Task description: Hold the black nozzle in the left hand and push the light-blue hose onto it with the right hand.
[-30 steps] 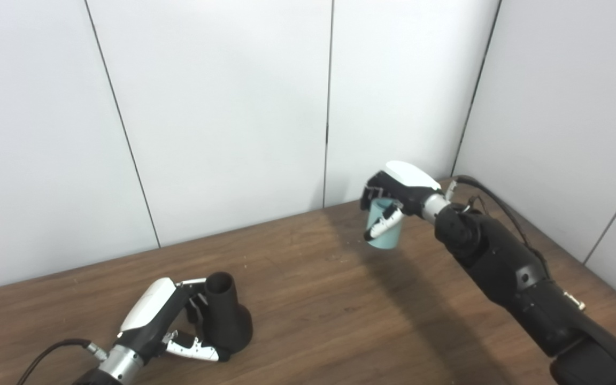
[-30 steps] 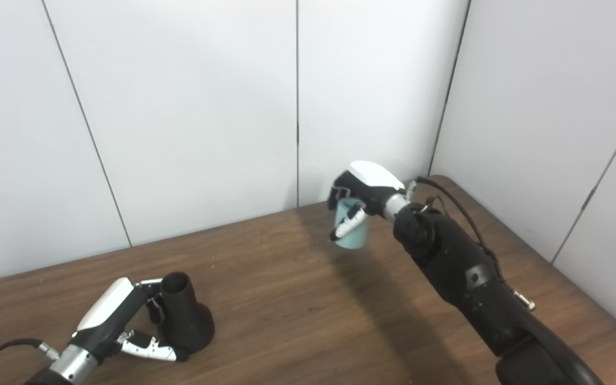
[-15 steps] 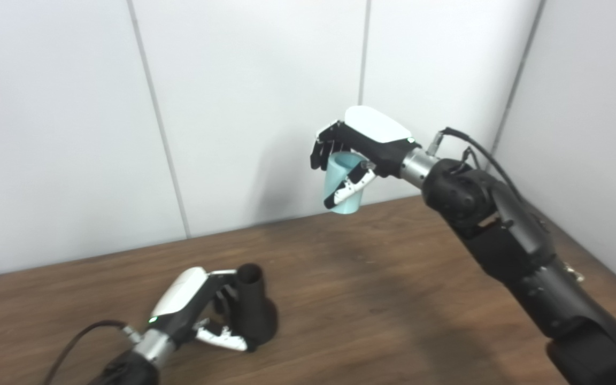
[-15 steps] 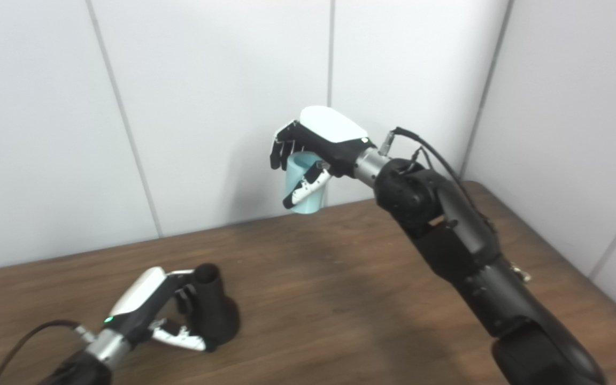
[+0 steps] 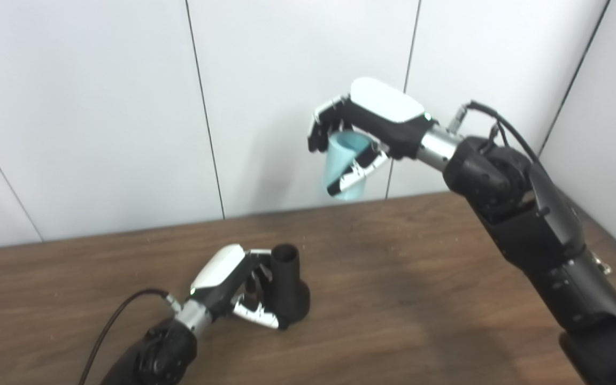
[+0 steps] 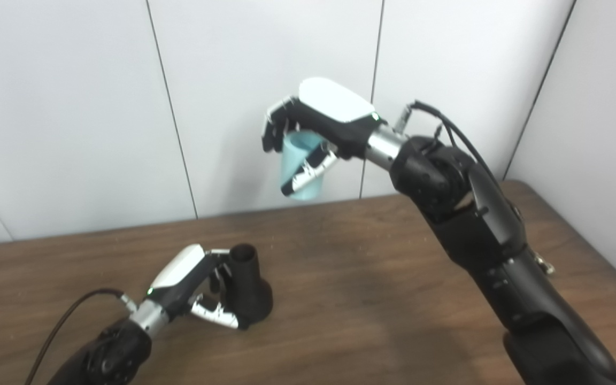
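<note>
Fingers [image 5: 259,317] of the left hand [image 5: 228,289] wrap the black nozzle [image 5: 288,286] from its 9 o'clock side, thumb low on the flared base and the rest curled near the neck; the grasp looks closed on it, though how firm it is cannot be told. That nozzle stands upright on the table [image 5: 393,321], open neck up, at about 7 o'clock in the scene.

Up at 12 to 1 o'clock the right hand [image 5: 364,128] is clasped on the hose [image 5: 343,166], a short light-blue tube held well above the table in front of the wall [image 5: 99,107]. It hangs nearly vertical, slightly tilted, its lower mouth facing down and a little toward 7 o'clock. Hose and nozzle are well apart, with the hose toward 1 o'clock from the neck.

Judging by this, both pickups are done and the carry toward mating is in hand; the push itself has not begun. Next the right hand would need to bring the hose down toward 7 o'clock until its lower mouth sits over the neck, square the tube with the neck's axis, then press straight down while the left hand braces the base against tipping or sliding.
</note>
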You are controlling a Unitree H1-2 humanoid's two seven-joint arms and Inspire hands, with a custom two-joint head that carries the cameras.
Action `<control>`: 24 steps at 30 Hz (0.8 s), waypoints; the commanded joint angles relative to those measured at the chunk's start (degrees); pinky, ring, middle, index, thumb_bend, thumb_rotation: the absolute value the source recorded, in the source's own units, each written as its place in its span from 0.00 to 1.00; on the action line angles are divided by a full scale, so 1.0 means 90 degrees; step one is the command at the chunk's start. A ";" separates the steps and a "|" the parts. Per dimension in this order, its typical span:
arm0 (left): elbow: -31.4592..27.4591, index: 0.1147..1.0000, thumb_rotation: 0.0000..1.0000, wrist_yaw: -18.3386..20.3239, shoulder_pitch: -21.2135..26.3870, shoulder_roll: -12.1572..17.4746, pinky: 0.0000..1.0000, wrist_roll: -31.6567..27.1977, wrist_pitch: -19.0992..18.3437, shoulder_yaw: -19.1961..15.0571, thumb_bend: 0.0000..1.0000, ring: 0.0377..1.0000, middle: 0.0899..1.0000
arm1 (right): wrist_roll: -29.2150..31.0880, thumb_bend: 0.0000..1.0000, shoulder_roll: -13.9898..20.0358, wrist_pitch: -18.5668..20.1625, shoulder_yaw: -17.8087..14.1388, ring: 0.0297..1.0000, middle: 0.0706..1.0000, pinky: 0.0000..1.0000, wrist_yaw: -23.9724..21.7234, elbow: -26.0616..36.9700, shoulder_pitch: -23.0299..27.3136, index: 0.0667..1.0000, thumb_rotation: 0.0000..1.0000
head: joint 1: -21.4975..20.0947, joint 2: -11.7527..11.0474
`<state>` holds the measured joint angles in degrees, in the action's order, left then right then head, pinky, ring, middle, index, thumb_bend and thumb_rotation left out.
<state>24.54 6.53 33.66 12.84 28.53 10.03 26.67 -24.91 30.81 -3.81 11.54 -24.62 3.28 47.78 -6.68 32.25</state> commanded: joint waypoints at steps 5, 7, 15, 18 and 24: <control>0.0081 0.42 0.00 0.0529 -0.0115 -0.0027 0.47 0.0216 -0.0340 0.0240 0.53 0.46 0.43 | 0.0035 0.50 -0.0186 -0.0057 -0.0065 0.42 0.46 0.34 0.0043 0.0236 0.0362 0.46 0.00 | 0.0114 0.0052; 0.0062 0.42 0.00 0.0543 -0.0107 -0.0037 0.47 0.0217 -0.0360 0.0246 0.53 0.45 0.43 | 0.0052 0.50 -0.0299 0.0034 -0.0071 0.42 0.46 0.35 0.0036 0.0295 0.0304 0.45 0.00 | 0.0173 0.0063; 0.0089 0.42 0.00 0.0453 -0.0081 -0.0063 0.44 0.0309 -0.0341 0.0303 0.53 0.44 0.43 | 0.0227 0.50 -0.0591 0.0042 -0.0087 0.43 0.45 0.34 0.0065 0.0230 0.0130 0.46 0.00 | 0.0352 0.0085; 0.0121 0.42 0.00 0.0438 -0.0070 -0.0100 0.43 0.0320 -0.0356 0.0306 0.53 0.44 0.42 | 0.0222 0.50 -0.0717 -0.0008 -0.0036 0.43 0.46 0.34 0.0108 0.0175 0.0054 0.46 0.00 | 0.0402 0.0086; 0.0014 0.42 0.00 0.0490 -0.0105 -0.0135 0.43 0.0285 -0.0451 0.0291 0.53 0.44 0.42 | 0.0041 0.50 -0.0920 0.0211 0.0110 0.43 0.46 0.34 0.0041 0.0150 -0.0064 0.46 0.00 | 0.0517 0.0130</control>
<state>23.66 7.31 34.12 11.74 29.15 7.77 27.41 -24.34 22.35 -2.21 13.04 -24.86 3.89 44.81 -2.02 33.40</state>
